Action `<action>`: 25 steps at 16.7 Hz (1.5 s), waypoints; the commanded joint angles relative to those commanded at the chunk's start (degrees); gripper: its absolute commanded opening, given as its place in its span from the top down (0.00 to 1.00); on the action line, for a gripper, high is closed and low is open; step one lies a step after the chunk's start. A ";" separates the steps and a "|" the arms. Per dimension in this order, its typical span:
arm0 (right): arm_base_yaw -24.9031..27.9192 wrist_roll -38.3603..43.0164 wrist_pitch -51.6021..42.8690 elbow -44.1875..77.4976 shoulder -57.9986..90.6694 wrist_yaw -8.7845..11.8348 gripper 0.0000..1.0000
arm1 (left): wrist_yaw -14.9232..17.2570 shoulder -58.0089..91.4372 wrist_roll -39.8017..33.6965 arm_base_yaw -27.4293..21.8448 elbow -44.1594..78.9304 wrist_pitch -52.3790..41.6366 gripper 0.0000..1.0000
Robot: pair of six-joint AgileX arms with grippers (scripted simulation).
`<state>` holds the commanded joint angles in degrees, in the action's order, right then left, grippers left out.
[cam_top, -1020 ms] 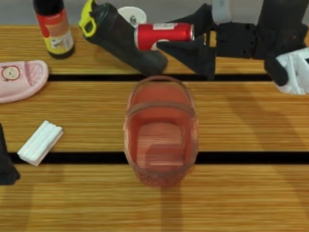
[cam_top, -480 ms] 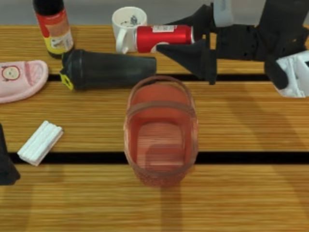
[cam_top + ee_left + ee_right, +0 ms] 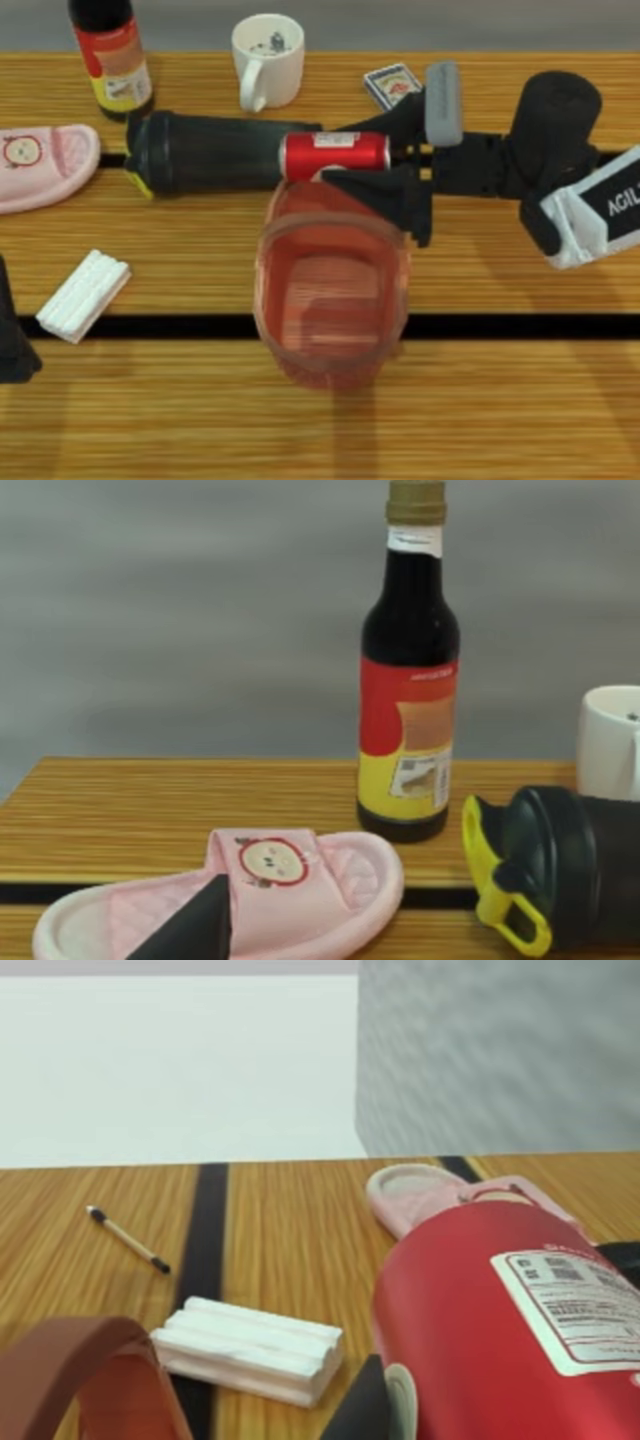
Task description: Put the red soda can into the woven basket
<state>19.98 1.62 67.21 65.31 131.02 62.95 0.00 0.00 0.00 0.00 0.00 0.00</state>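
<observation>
Now red soda can (image 3: 335, 156) nearer woven basket (image 3: 332, 290).

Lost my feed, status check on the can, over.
Right pincer shut on red soda can, held sideways over woven basket's far rim. Left pincer parked at left edge. Black tumbler lies alongside.
</observation>
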 joint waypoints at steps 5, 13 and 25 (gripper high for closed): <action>0.03 -0.02 0.77 -0.28 0.72 -0.05 1.00 | 0.00 0.00 0.00 0.00 0.00 0.00 0.00; 0.03 -0.02 0.77 -0.28 0.72 -0.05 0.40 | 0.00 0.00 0.00 0.00 0.00 0.00 0.00; 0.03 -0.02 0.77 -0.28 0.72 -0.05 0.00 | 0.00 0.00 0.00 0.00 0.00 0.00 0.00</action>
<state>20.01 1.60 67.98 65.03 131.74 62.90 0.00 0.00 0.00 0.00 0.00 0.00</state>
